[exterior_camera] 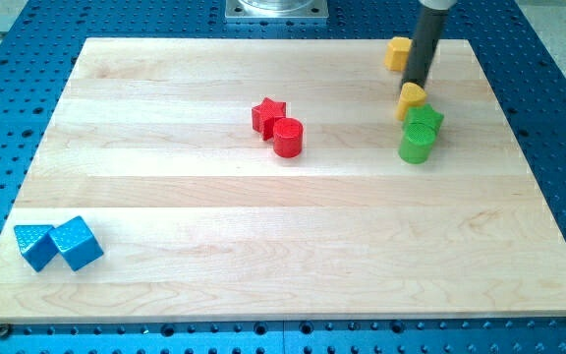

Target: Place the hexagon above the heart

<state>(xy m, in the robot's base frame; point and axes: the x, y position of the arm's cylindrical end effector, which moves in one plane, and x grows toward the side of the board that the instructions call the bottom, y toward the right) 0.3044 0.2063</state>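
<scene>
The yellow hexagon (397,52) lies near the board's top edge at the view's right. The yellow heart (412,99) lies just below it and slightly to the right. My dark rod comes down from the view's top. My tip (416,86) rests at the heart's upper edge, to the lower right of the hexagon and close beside it. The rod hides part of the hexagon's right side.
A green star (424,121) and a green cylinder (417,146) sit directly below the heart, touching each other. A red star (267,114) and a red cylinder (288,137) lie mid-board. Two blue blocks (35,245) (77,243) sit at the bottom left. The wooden board (263,246) lies on a blue perforated table.
</scene>
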